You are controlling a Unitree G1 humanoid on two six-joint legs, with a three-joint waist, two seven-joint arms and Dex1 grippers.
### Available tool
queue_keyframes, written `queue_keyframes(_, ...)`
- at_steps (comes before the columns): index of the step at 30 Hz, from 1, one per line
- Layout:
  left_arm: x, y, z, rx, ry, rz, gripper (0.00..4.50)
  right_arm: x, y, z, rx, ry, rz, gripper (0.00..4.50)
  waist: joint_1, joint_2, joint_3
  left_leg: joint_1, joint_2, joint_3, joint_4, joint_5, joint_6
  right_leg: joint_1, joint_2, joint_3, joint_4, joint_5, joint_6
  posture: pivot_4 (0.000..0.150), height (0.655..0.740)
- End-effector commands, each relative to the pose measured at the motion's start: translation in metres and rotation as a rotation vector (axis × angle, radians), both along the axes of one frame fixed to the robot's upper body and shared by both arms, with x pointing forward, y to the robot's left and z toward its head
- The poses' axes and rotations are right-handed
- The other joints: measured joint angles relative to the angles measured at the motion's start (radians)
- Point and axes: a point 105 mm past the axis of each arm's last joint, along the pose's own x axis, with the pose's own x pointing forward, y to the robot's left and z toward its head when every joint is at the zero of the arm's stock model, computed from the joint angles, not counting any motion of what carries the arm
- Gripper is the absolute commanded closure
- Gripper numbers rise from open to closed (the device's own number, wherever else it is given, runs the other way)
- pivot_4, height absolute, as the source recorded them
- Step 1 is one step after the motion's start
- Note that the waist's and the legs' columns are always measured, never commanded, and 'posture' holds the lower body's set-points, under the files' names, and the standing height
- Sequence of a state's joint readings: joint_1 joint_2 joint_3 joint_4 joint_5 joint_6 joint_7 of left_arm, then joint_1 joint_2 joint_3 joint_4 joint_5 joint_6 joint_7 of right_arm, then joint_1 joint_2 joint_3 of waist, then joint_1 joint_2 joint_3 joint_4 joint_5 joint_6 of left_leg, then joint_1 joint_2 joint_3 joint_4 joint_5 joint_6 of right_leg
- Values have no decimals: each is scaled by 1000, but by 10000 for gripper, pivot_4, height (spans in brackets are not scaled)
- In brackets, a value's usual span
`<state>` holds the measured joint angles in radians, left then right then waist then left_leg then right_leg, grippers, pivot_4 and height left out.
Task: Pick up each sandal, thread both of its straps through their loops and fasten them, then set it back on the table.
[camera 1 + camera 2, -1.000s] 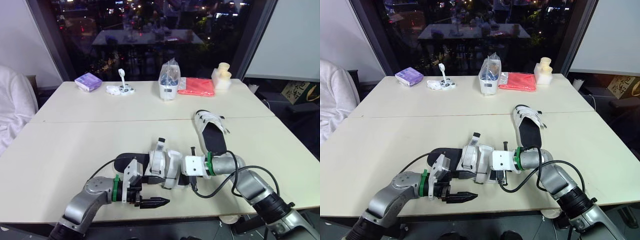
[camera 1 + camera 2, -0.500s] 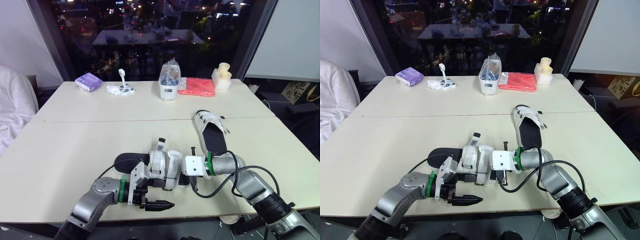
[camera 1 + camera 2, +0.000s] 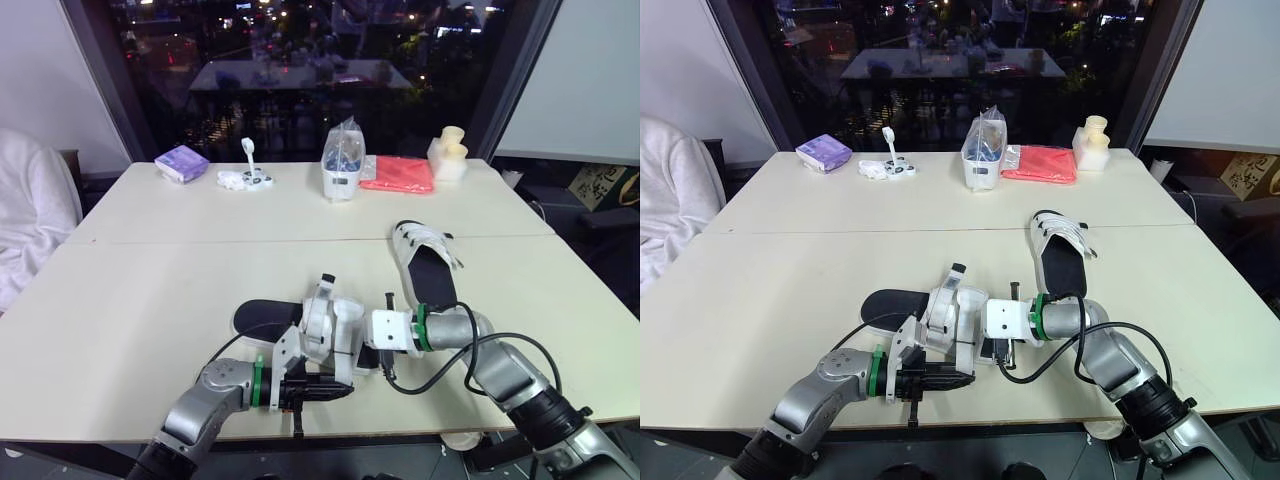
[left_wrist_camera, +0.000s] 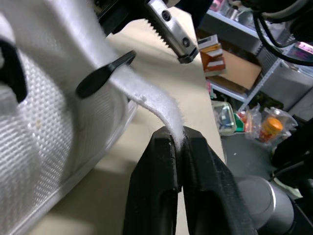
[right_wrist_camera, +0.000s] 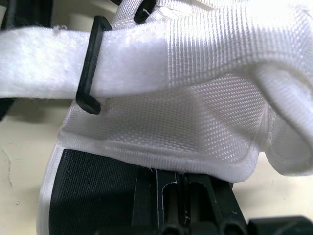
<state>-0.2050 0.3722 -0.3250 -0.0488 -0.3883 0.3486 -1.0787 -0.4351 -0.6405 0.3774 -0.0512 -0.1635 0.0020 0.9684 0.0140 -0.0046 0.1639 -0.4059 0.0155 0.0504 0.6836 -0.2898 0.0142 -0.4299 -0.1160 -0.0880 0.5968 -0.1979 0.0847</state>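
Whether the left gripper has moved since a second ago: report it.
Yes. The left gripper has moved to the robot's right and forward, closing on the sandal, where it now pinches the white strap.

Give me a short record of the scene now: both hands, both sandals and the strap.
left hand: shut on the strap end
strap: white, passed through its black loop, not fastened
right hand: shut on the near sandal, at its sole
near sandal: at the front of the table, between the hands
far sandal: lies on the table, untouched
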Motion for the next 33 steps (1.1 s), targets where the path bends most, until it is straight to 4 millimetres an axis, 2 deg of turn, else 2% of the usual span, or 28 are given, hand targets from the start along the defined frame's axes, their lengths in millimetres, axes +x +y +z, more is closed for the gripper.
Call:
queue_keyframes(1, -17, 4, 1, 6, 65, -76, 44590, -3, -8, -15, -48, 48, -24, 45000, -2, 0, 0, 0, 0, 0, 0, 0, 0, 0, 0, 0, 0, 0, 0, 1500, 7400)
queue_keyframes(4, -33, 11, -4, 54, 104, -159, 44590, -4, -7, -15, -49, 51, -21, 45000, -2, 0, 0, -1, 0, 0, -1, 0, 0, -1, 0, 0, 0, 0, 0, 1500, 7400)
queue_keyframes(8, -57, 25, -11, 156, 62, -320, 44590, -7, -7, -17, -53, 63, -14, 45000, -2, 0, 0, -1, 0, 0, -1, 0, 0, -2, 0, 0, 0, 0, 0, 1500, 7400)
queue_keyframes(11, -60, 32, -4, 155, 7, -363, 44590, -8, -8, -19, -64, 66, -7, 45000, -5, 1, 0, -1, 0, 0, -3, 0, 0, -3, 0, 0, -1, 0, 0, 1500, 7400)
queue_keyframes(14, -53, 35, 8, 128, -43, -353, 44590, -8, -9, -19, -70, 67, -2, 45000, -7, 1, 0, -2, 0, 1, -4, 0, 0, -4, 1, 0, -1, 0, 0, 1500, 7400)
queue_keyframes(18, -32, 37, 37, 88, -113, -307, 44590, -6, -9, -20, -73, 65, -2, 45000, -4, 0, 0, -2, 0, 1, -4, 0, 0, -4, 1, 0, -1, -1, 0, 1500, 7400)
queue_keyframes(22, -24, 45, 54, 102, -131, -335, 44590, -4, -10, -20, -79, 58, -1, 45000, -5, 0, 0, -2, 0, 1, -3, 0, 0, -3, 1, 0, -1, 0, 0, 1500, 7400)
queue_keyframes(25, -20, 51, 63, 120, -124, -357, 44590, -3, -10, -20, -81, 53, 0, 45000, -5, 0, 1, -2, 0, 1, -3, 0, 0, -3, 2, 0, 0, 0, 0, 1500, 7400)
queue_keyframes(28, -6, 56, 74, 134, -76, -397, 44590, 0, -10, -19, -81, 46, 1, 45000, -5, 0, 1, -2, 0, 1, -2, 0, 0, -3, 2, 0, 0, 0, 0, 1500, 7400)
queue_keyframes(33, 15, 47, 89, 67, 7, -430, 44590, 2, -9, -18, -82, 40, 3, 45000, -5, -1, 2, -2, 0, 1, -2, 0, 0, -3, 3, 0, 0, 0, 0, 1500, 7400)
